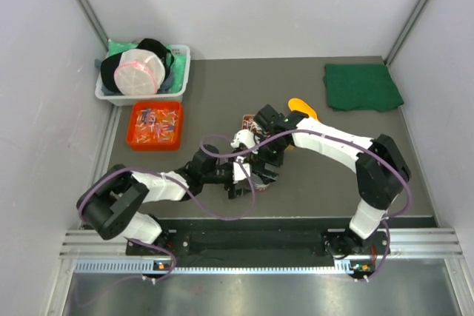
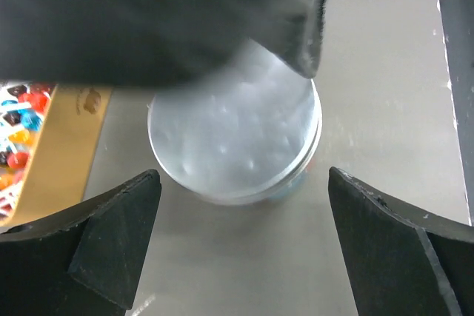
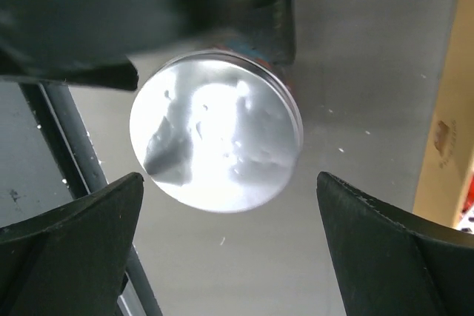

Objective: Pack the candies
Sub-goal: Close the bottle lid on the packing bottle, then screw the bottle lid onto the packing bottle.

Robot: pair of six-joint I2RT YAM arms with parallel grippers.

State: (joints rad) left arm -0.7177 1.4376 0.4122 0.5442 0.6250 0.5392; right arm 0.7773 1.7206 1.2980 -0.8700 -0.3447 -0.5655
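A round clear container with a shiny lid (image 2: 235, 138) stands on the grey table between both arms; it also shows in the right wrist view (image 3: 216, 129). My left gripper (image 2: 242, 183) is open, its jaws wide apart just short of the container, touching nothing. My right gripper (image 3: 229, 183) is open too, facing the container from the other side. In the top view both grippers (image 1: 248, 166) meet mid-table and hide the container. Candies (image 1: 155, 123) fill an orange tray (image 1: 132, 129) at the left. More candies (image 2: 16, 120) lie in a tan box (image 2: 70, 120).
An orange scoop (image 1: 302, 106) lies behind the right arm. A folded green cloth (image 1: 361, 86) lies at the back right. A white bin (image 1: 180, 79) holding a black and white bundle stands at the back left. The tan box (image 3: 444, 146) is close beside the container.
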